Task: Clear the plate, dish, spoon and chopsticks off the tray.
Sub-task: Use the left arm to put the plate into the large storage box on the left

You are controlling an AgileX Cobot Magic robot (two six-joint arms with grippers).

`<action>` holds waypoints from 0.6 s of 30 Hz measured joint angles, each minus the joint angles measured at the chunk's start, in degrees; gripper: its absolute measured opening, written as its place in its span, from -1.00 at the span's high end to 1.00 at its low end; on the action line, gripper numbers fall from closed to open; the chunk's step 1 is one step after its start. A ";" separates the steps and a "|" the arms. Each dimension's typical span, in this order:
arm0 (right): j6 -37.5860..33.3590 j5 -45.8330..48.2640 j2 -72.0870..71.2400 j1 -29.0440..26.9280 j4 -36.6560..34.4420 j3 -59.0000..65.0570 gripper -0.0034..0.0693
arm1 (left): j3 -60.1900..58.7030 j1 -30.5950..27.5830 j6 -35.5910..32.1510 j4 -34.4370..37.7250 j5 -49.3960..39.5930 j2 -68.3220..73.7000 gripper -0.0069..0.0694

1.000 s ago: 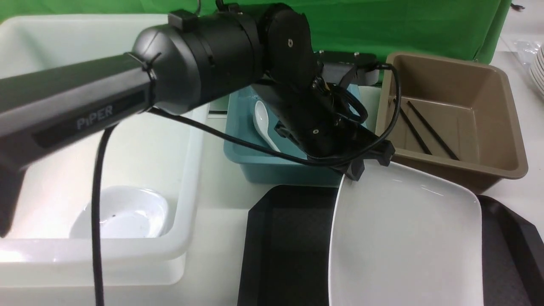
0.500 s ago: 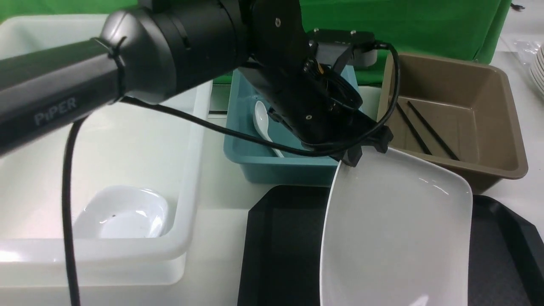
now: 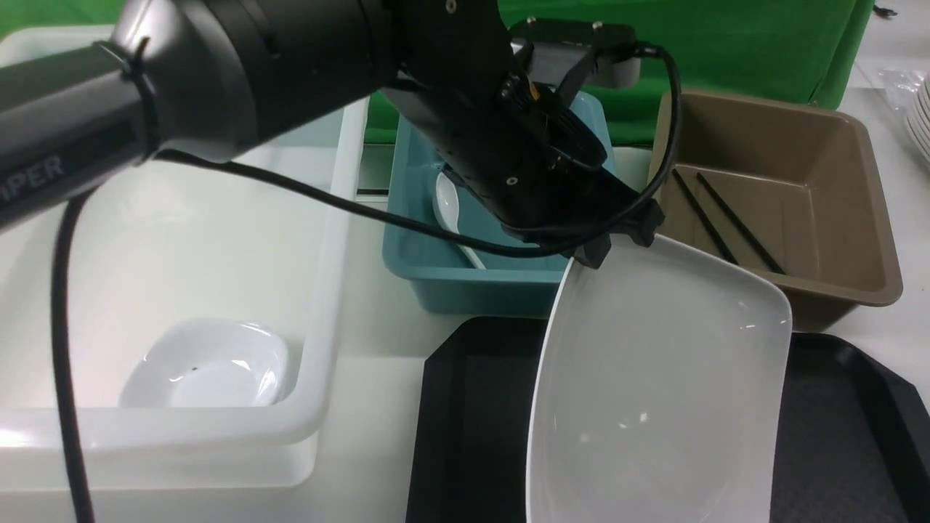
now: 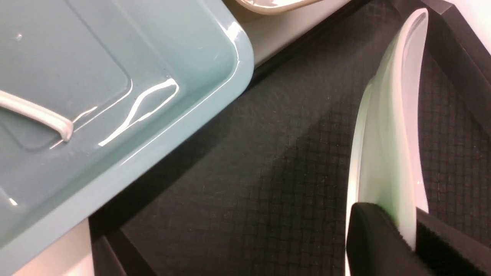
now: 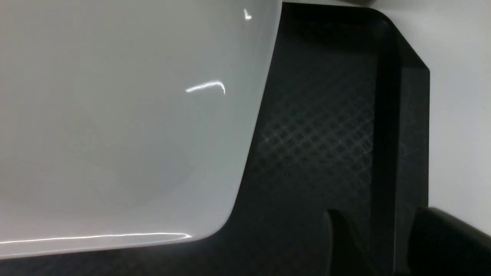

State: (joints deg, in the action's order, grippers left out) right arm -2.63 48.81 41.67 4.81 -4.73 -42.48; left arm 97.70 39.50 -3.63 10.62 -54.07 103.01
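As I read my feeds, tray (image 3: 472,407): black, nearest me on the worktop (image 3: 370,363).
right claw (image 5: 383,249): fingers apart, nothing between them, over the tray's rim.
plate (image 3: 654,378): white, tilted over the tray, far edge highest.
left claw (image 3: 617,243): pinched tight on the plate's far left corner.
dish (image 3: 211,363): in the white bin (image 3: 320,290), left of the tray.
spoon (image 3: 447,207): in the blue bin (image 3: 465,280), beyond the tray.
chopsticks (image 3: 719,221): lying side by side in the brown bin (image 3: 835,276), far right.

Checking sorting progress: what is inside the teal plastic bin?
A small white glossy soup spoon lies inside the teal bin; the black left arm covers part of its floor.
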 joint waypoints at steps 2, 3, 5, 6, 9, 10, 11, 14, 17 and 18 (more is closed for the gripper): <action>0.00 0.00 0.00 0.00 0.00 0.00 0.10 | -0.06 0.00 0.00 -0.19 -0.05 -0.50 0.77; 0.00 0.00 0.00 0.00 0.00 0.00 0.10 | -0.05 0.00 0.00 -0.34 -0.12 -0.84 0.76; -0.04 0.00 0.00 0.00 0.00 0.00 0.10 | -0.10 0.00 -0.05 -0.55 -0.27 -1.49 0.76; -0.04 0.00 0.00 0.00 0.00 0.00 0.10 | -0.10 0.00 -0.05 -0.89 -0.29 -1.86 0.76; -0.04 0.00 0.00 0.00 0.00 0.00 0.11 | -0.11 0.00 -0.32 -1.15 -0.34 -3.02 0.76; -0.04 0.00 0.00 0.00 0.00 0.00 0.11 | -0.11 0.00 -0.31 -1.32 -0.34 -3.31 0.76; -0.04 -0.06 0.00 0.00 0.00 0.00 0.12 | -0.11 0.00 -0.31 -1.51 -0.34 -3.78 0.76; -0.04 -0.24 0.00 0.00 0.00 0.00 0.13 | -0.11 0.00 -0.31 -2.05 -0.34 -4.30 0.76; -0.04 -0.50 0.00 0.00 0.00 0.00 0.14 | -0.11 0.00 0.46 -3.02 -0.51 -4.89 0.76; -0.04 -0.50 0.00 0.00 0.00 0.00 0.14 | -0.18 0.00 0.53 -3.14 -0.51 -4.97 0.76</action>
State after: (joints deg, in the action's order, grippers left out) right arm -2.67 48.31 41.67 4.81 -4.73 -42.48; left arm 97.53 39.50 -3.10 7.48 -54.58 98.04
